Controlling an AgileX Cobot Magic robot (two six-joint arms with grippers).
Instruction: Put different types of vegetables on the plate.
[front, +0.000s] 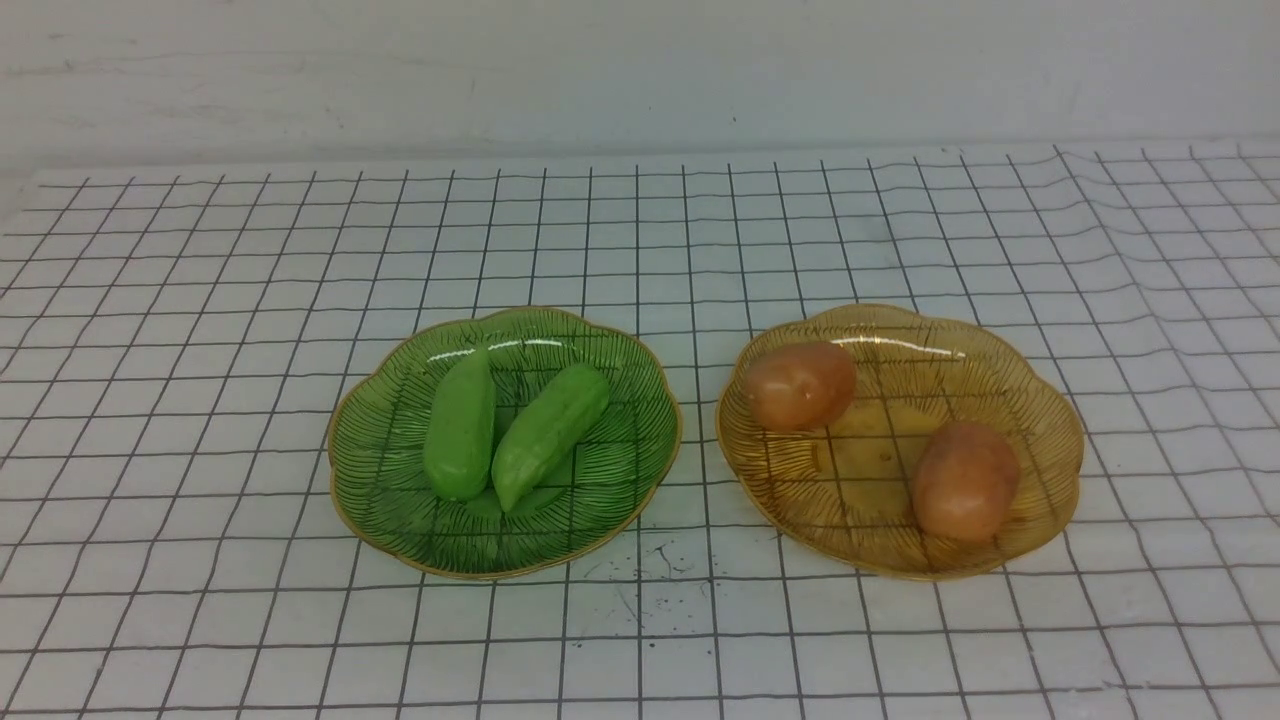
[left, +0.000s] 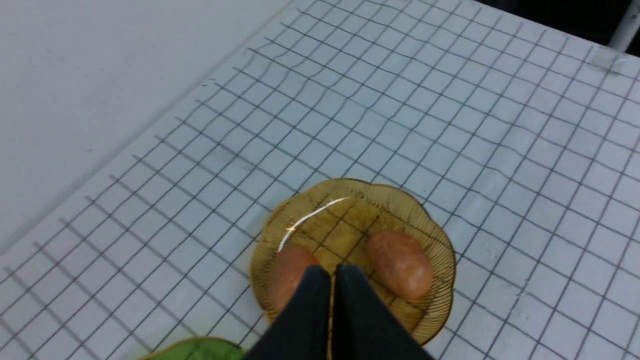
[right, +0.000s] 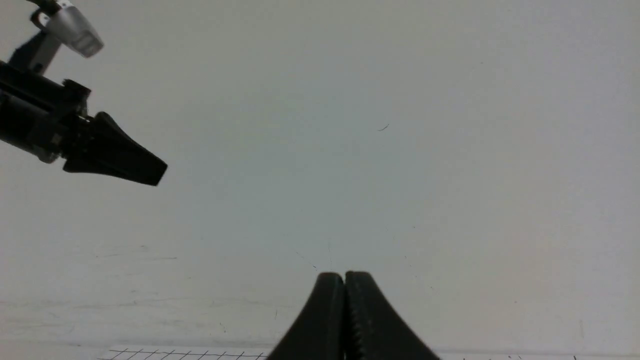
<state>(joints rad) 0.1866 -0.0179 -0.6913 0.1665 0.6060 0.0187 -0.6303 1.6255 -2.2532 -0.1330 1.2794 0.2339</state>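
Your left claw (left: 332, 270) is closed, its two fingers pressed together with nothing between them. Your right claw (right: 345, 275) is closed and empty in the same way. Neither arm shows in the front view, so I judge that both hang back from the plates.

From the left claw, the amber plate (left: 345, 215) lies ahead of the tips and below them. The first potato (left: 400, 262) sits just beside the line of the fingers and is fully visible. The second potato (left: 287, 272) is partly hidden behind the fingers. A piece of the green plate (left: 195, 350) shows close beside this claw. In the front view that plate carries the left cucumber (front: 460, 425) and the right cucumber (front: 550, 435), with their near ends close together.

The right claw points toward the wall (right: 320, 125). Only a thin strip of the gridded cloth (right: 190, 354) shows beneath its tips, and no vegetable.

Each type already lies on its own plate, so the task looks finished to me. If you must move one more, the left claw is the better aimed. The first potato has its long axis running roughly away from you, so you would open the fingers and close them across its short width.
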